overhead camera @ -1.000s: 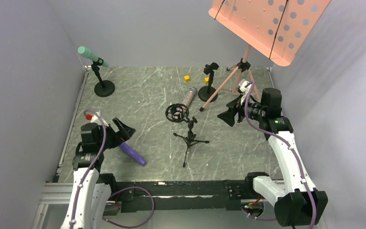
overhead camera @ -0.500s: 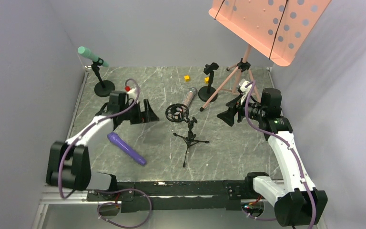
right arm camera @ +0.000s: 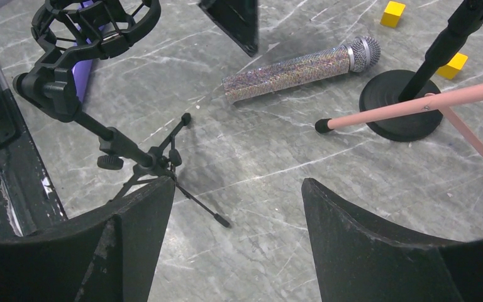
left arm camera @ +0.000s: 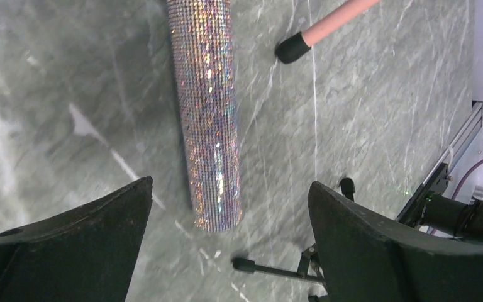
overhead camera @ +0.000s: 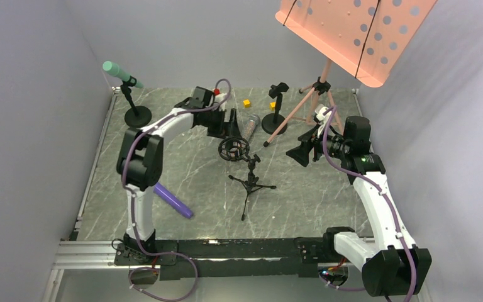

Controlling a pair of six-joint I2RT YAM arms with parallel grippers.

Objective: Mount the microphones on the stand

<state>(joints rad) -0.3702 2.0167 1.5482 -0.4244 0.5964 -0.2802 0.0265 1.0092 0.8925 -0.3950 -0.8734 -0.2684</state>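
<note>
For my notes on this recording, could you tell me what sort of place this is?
Probably a robot lab test cell: plain grey walls around a marbled table, two arms bolted at its edge, and a pink music stand.

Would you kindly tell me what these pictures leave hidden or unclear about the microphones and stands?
- Glittery microphone, left wrist view: its head is cut off by the top edge.
- Purple microphone, top view: its upper end is hidden behind the left arm.
- Teal microphone, top view: too small to tell how firmly its clip holds it.
- Tripod stand, left wrist view: only its legs show, cut by the bottom edge.
</note>
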